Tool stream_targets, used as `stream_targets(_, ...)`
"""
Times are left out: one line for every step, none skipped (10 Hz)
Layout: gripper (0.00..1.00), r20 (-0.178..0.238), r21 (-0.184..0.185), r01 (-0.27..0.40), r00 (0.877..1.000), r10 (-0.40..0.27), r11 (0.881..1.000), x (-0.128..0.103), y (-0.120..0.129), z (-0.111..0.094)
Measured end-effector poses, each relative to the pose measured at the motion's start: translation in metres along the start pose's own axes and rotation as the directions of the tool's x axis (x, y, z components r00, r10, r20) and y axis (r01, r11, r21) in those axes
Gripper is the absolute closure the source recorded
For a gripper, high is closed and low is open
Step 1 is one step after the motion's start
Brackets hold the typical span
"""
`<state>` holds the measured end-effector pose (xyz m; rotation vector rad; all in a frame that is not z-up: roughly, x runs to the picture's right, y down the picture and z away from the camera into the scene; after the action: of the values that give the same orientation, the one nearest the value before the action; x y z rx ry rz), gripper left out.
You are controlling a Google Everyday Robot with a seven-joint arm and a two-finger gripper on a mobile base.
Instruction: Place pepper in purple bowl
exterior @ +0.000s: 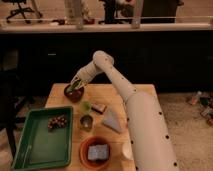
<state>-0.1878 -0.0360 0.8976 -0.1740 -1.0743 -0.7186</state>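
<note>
The tool (76, 85) hangs directly over the small round maroon-purple bowl (73, 93) at the far left corner of the wooden tabletop (137, 91), clenched on the slender green pepper (72, 88) — the pod's lower end dips to the bowl's rim. Nearer the front edge sit a green plastic tray (35, 150) and a larger orange-red bowl (86, 146).

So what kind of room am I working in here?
Likely an office or lab test area: a wooden table set with a green tray and bowls, and an office chair behind a railing. The tool hangs over the purple bowl.
</note>
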Motion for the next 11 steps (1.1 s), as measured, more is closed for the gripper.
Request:
stream_targets(1.00,-0.002,-0.009,-0.004,1.000,0.004,1.000,0.005,0.002,0.007)
stream_targets(1.00,-0.001,-0.012,-0.011,1.000,0.011,1.000,0.009,0.001,0.011)
stream_targets(1.00,0.002,-0.017,-0.020,1.000,0.020,1.000,0.012,0.003,0.014)
stream_targets(0.98,0.003,-0.016,-0.022,1.000,0.023,1.000,0.013,0.002,0.015)
stream_targets(0.95,0.003,-0.017,-0.023,1.000,0.023,1.000,0.014,0.003,0.015)
stream_targets(0.82,0.001,-0.017,-0.026,1.000,0.026,1.000,0.015,0.005,0.013)
stream_targets(0.73,0.001,-0.017,-0.026,1.000,0.026,1.000,0.015,0.005,0.013)
stream_targets(0.61,0.001,-0.017,-0.025,1.000,0.025,1.000,0.015,0.005,0.014)
stream_targets(0.53,0.002,-0.018,-0.025,1.000,0.025,1.000,0.014,0.004,0.014)
stream_targets(0.41,0.002,-0.018,-0.024,1.000,0.024,1.000,0.014,0.004,0.015)
stream_targets(0.31,0.002,-0.018,-0.025,1.000,0.025,1.000,0.015,0.004,0.014)
